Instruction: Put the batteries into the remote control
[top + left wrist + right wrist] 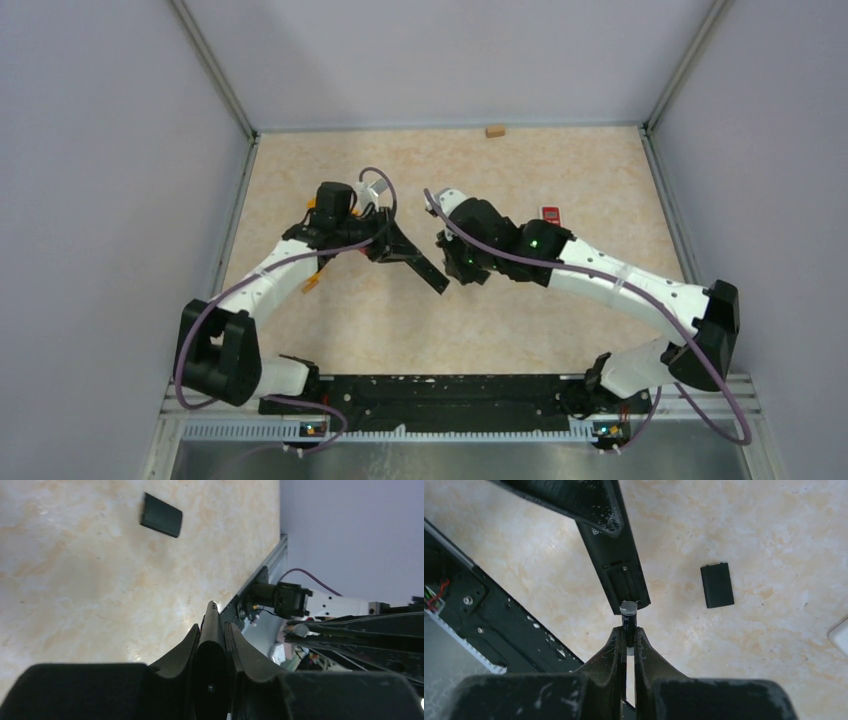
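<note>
My left gripper [212,630] is shut on the black remote control [211,652] [428,270] and holds it off the table, its free end slanting down toward the right arm. In the right wrist view the remote control [616,565] shows its open battery bay [626,582] facing the camera. My right gripper [628,632] is shut on one battery [628,620], a thin dark cylinder with a silver end. The battery's tip sits right at the lower end of the bay. No other batteries are in view.
The black battery cover [717,585] lies flat on the beige table, to the right of the remote. A small red-and-white object [551,213] lies beside the right arm. A tan block [494,130] sits at the far wall. The black base rail [484,615] runs close by on the left.
</note>
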You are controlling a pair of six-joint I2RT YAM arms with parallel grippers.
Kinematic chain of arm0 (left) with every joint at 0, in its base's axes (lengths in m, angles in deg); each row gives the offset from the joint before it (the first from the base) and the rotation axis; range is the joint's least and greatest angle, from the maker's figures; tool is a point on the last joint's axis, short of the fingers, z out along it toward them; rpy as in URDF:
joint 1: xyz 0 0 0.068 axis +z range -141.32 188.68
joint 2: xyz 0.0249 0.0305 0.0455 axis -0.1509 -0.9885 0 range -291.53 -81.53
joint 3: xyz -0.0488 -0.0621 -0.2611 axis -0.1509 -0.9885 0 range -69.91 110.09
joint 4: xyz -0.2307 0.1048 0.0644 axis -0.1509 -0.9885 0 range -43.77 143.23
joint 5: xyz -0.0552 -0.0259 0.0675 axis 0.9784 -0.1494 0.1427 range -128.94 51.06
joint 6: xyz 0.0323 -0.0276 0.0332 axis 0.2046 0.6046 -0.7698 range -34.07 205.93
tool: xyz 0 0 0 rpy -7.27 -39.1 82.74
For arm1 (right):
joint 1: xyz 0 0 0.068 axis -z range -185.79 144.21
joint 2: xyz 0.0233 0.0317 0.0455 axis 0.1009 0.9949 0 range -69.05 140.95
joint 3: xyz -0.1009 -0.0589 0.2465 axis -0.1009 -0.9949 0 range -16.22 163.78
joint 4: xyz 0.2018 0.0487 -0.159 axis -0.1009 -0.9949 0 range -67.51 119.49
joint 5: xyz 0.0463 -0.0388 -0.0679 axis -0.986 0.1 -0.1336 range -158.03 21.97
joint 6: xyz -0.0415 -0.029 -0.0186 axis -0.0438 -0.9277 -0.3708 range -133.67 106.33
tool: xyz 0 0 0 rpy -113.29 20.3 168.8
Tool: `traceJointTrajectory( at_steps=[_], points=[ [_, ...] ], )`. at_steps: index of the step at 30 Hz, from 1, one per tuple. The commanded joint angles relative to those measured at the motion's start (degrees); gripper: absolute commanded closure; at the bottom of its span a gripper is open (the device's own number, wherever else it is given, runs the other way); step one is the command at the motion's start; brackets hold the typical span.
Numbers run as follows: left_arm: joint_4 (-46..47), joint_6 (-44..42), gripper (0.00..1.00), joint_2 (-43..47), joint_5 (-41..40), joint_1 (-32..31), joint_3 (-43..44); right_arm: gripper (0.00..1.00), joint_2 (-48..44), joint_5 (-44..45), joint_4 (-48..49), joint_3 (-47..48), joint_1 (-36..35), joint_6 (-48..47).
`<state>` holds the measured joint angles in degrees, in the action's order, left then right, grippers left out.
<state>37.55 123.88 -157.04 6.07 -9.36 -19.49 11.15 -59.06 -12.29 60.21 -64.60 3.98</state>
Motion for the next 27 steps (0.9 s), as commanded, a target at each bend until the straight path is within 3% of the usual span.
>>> traceJointTrajectory(
  at_steps=[1, 17, 27],
  points=[
    [8.62, 2.76, 1.00, -2.77, 13.18, -0.67, -0.16, 1.00, -1.58, -6.08, -3.90, -0.85, 0.21, -8.39],
    [5.40, 2.06, 1.00, -7.10, 17.62, -0.68, -0.47, 0.99, 6.05, -8.79, -4.60, 2.88, 0.19, -11.43],
    [5.14, 1.94, 1.00, -7.00, 18.51, -0.58, -0.67, 0.93, 7.70, -8.80, -3.57, 3.39, 0.20, -9.95]
  ],
)
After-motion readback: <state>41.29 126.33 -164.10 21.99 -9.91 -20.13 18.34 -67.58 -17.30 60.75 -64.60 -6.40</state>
